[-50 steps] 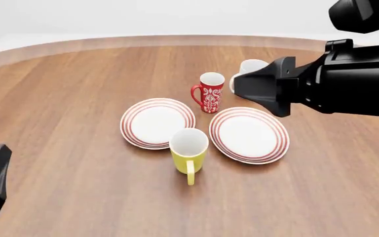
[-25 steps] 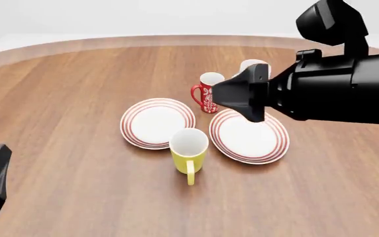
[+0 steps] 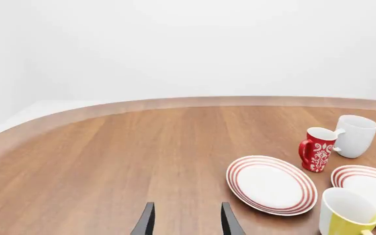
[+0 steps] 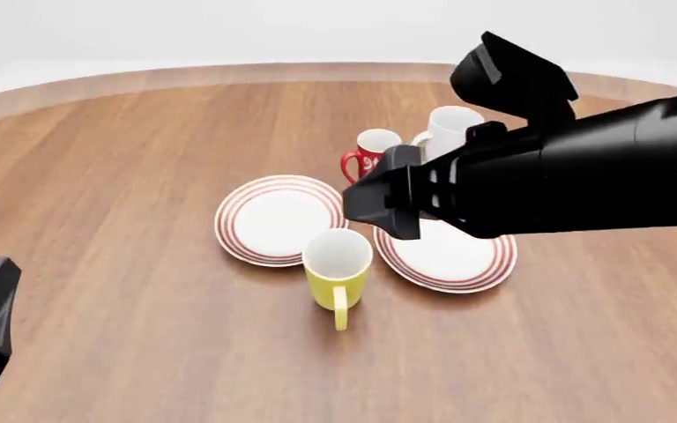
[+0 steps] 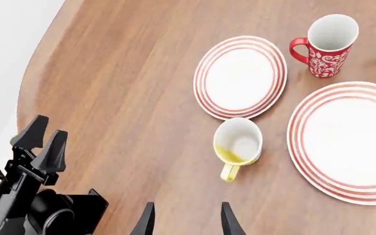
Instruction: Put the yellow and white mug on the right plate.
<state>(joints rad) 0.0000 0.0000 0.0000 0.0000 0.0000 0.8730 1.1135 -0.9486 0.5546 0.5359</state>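
Now yellow and white mug (image 4: 338, 269) is seen upright w/ handle near, just left of right plate (image 4: 462, 256); right gripper (image 5: 182, 220) spread, empty; left gripper (image 3: 184, 223) spread too.

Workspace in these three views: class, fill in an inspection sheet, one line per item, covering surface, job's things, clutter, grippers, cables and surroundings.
Surface: brown wooden table, bare wood around the crockery.
Job's things: yellow and white cylindrical mug upright on the wood, handle toward the camera; right red-ringed white plate holds nothing.
Clutter: left red-ringed plate; red patterned mug; taller all-white mug.
Grippers: right gripper jaws apart above the table, holding nothing; left gripper jaws apart, holding nothing.
Cables: nothing seen.
Surroundings: plain white backdrop.
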